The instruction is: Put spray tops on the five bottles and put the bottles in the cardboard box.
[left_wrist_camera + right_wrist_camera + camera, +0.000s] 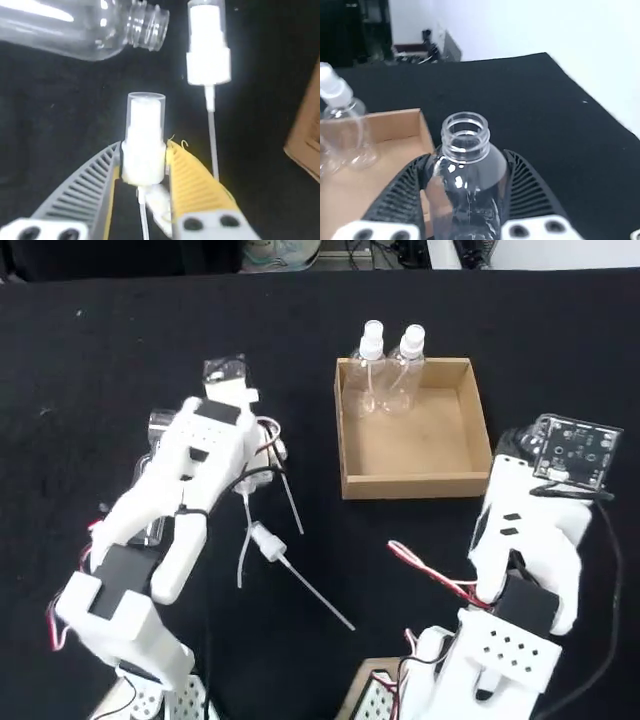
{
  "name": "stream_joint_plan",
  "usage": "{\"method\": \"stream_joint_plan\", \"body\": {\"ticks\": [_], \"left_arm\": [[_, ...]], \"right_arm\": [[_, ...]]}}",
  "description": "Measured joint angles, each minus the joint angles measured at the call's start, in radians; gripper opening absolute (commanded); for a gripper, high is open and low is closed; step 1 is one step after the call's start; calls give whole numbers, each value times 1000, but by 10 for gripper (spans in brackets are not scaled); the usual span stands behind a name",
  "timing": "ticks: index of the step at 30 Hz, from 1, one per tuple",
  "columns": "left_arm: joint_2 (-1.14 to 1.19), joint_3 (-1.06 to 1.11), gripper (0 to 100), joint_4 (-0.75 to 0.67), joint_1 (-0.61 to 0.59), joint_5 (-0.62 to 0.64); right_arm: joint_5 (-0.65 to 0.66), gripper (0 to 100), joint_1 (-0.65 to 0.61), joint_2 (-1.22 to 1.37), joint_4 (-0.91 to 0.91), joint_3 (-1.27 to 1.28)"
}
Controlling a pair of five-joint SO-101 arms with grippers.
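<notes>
L claw (144, 150) is clamped on a white spray top w/ clear cap (144, 125), long axis along the claw, cap pointing away from wrist. R claw (467, 159) is clamped on a clear plastic bottle (466, 140), open neck away from wrist, beside the brown cardboard box (415, 485). I see two capped clear bottles (405, 380) standing inside.

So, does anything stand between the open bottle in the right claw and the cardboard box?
Nothing visible does. The open bottle is close to the box, whose near floor is bare; the two capped bottles stand at its far wall.
</notes>
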Motion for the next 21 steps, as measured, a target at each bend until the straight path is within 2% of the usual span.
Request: {"method": "stream_joint_plan", "body": {"ticks": [6,9,13,17,21], "left_arm": [[-172,-115,30,207,-25,-89],[-281,-123,30,250,-91,-144],[-422,-123,30,261,-213,-163],[-528,-123,30,262,-330,-163],[-614,-127,30,255,-379,-163]], "right_arm": [[0,11,-172,0,172,-107],[2,11,-330,-5,241,-141],[2,11,-605,-6,245,-141],[2,11,-873,-6,118,-74],[-41,11,-1030,-6,-120,81]]}}
